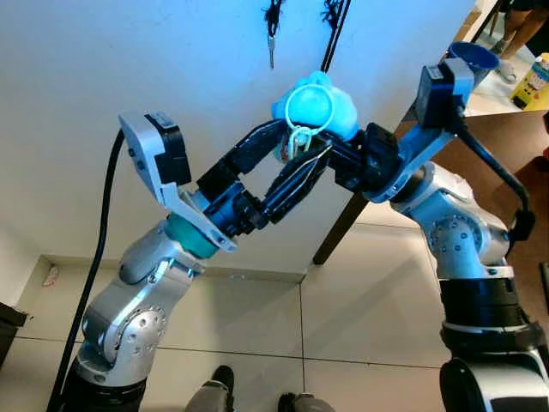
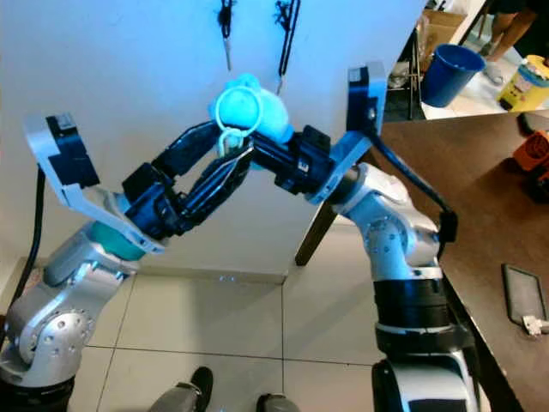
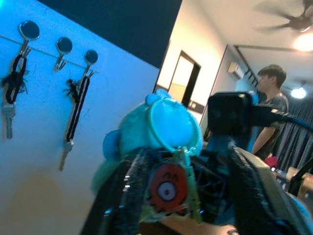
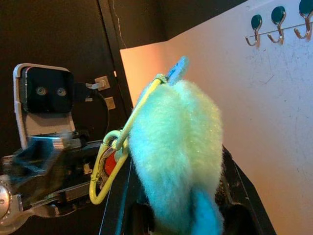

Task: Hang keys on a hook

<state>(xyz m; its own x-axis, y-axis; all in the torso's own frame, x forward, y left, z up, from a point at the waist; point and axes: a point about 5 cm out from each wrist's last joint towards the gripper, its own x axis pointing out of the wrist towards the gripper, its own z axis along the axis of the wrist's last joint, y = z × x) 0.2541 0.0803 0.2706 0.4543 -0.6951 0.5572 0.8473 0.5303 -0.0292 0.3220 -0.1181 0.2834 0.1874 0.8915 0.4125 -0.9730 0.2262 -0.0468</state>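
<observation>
Nearest the head camera, the silver left arm (image 1: 137,318) is seen rising from the lower left, with the right arm (image 1: 463,249) opposite it. Both are raised toward the white wall (image 1: 129,60).

The left gripper (image 1: 287,167) is reached up and rightward; its black fingers are open around the red-and-white tag (image 3: 167,186) and the pale clip (image 4: 105,171) below the fluffy keychain (image 1: 322,107). In the left wrist view the tag is seen between the two fingers (image 3: 132,196).

The fluffy keychain, a turquoise plush ball with a pale ring (image 1: 309,105) across its front, is held up between the two grippers, just below the hooks and apart from them.

The right gripper (image 1: 330,142) is brought in from the right and is clenched on the plush itself; in the right wrist view the fluff is pressed between its fingers.

On the wall above, a key (image 1: 271,39) and a black strap (image 1: 333,30) are hung. Three hooks (image 3: 58,49) are seen in the left wrist view, the middle one bare.

A person (image 3: 266,112) is standing far right.
</observation>
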